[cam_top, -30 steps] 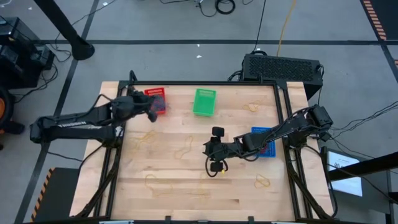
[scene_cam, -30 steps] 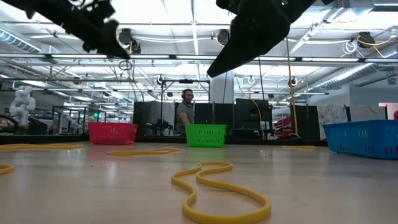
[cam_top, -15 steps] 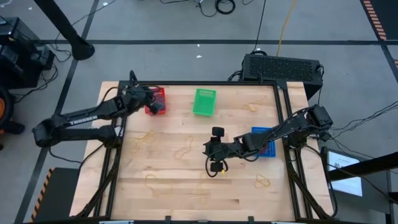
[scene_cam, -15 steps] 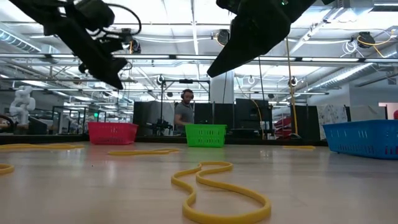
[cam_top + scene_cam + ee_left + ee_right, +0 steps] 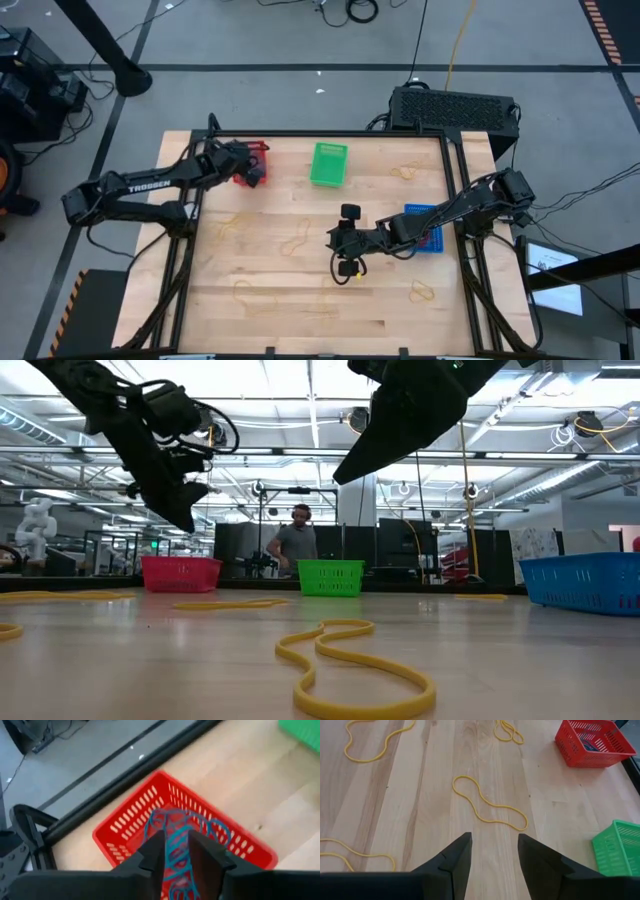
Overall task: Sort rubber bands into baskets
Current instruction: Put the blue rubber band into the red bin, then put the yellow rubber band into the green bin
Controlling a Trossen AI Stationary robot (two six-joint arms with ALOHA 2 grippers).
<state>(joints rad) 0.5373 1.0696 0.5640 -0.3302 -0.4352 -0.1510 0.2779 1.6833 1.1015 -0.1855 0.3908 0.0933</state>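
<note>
Left gripper [image 5: 176, 851] hangs right over the red basket [image 5: 131, 822], fingers slightly parted, blue band [image 5: 175, 832] dangling between them, basket directly below.

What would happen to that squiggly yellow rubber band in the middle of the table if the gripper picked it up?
The yellow rubber band would probably droop, since it lies in a loose wavy loop. It looks thin, so likely very light. Lying flat on the table, it might slip from the right gripper.
</note>
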